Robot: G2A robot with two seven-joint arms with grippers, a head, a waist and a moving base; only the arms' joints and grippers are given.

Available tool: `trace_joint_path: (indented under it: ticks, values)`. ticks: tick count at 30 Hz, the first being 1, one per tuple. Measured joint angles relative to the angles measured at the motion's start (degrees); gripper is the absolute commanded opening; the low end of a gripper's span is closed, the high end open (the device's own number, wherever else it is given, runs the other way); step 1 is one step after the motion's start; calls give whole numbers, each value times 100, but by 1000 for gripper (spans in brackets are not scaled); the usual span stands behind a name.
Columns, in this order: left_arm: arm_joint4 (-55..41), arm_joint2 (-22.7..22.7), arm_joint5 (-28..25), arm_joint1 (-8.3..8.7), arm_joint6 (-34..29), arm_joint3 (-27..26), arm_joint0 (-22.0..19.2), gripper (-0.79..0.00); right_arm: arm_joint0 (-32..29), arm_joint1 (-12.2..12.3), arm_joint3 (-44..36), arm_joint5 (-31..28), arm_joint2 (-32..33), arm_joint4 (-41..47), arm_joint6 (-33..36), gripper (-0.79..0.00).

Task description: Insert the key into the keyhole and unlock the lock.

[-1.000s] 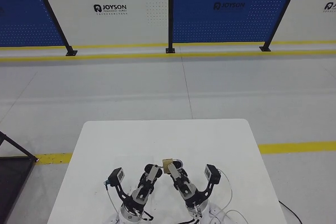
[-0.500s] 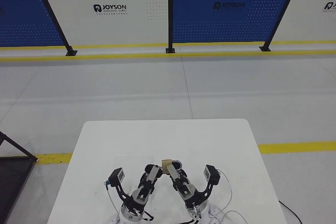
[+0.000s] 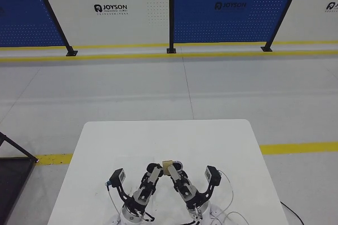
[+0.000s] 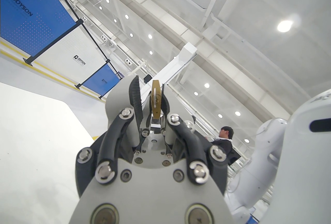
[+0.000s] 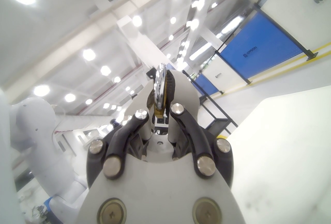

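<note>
In the top view both arms meet over the near middle of the white table [image 3: 214, 140]. A small brass padlock [image 3: 168, 164] with a silver shackle hangs there above the surface. My right gripper [image 3: 173, 170] is shut on it; in the right wrist view the lock [image 5: 159, 90] stands edge-on between the fingers of that gripper [image 5: 161, 76]. My left gripper [image 3: 155, 167] sits just to the lock's left, tip towards it. In the left wrist view the lock's narrow brass face shows between the fingers of that gripper [image 4: 148, 82]. The keyhole is hidden.
The table's bare top [image 4: 38, 131] stretches away on both sides and beyond the grippers. A black frame [image 3: 5, 152] stands on the floor off the table's left edge. Blue and white barrier panels [image 3: 225, 19] line the far side of the floor.
The lock and both gripper tips have barely moved in the top view. My right gripper is still shut, but my left gripper has begun to open.
</note>
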Motion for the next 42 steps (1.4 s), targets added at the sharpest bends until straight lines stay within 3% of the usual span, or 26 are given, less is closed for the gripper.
trace_joint_path:
  ticks: [9, 19, 24, 33, 34, 35, 42]
  values:
    - [9, -184, -149, 24, -81, 44, 31, -619, -76, 31, -71, -148, 164, 132, 74, -785]
    - [-21, -424, -397, 99, -555, 68, 48, -616, -112, 102, -179, -65, 280, 412, 799, -785]
    - [-196, -507, -438, 128, -747, 92, 44, -683, -151, 120, -267, 4, 322, 496, 953, -785]
    - [-303, -541, -322, 146, -975, 63, 41, -680, -164, 128, -314, 96, 342, 558, 1092, -785]
    - [-310, -541, -316, 147, -991, 62, 40, -705, -163, 128, -315, 108, 344, 560, 1102, -785]
    - [-312, -543, -310, 147, -1001, 60, 38, -782, -162, 128, -317, 114, 344, 561, 1110, -785]
    - [-291, -552, -257, 146, -1036, 51, 42, -785, -156, 127, -318, 137, 343, 578, 1155, -785]
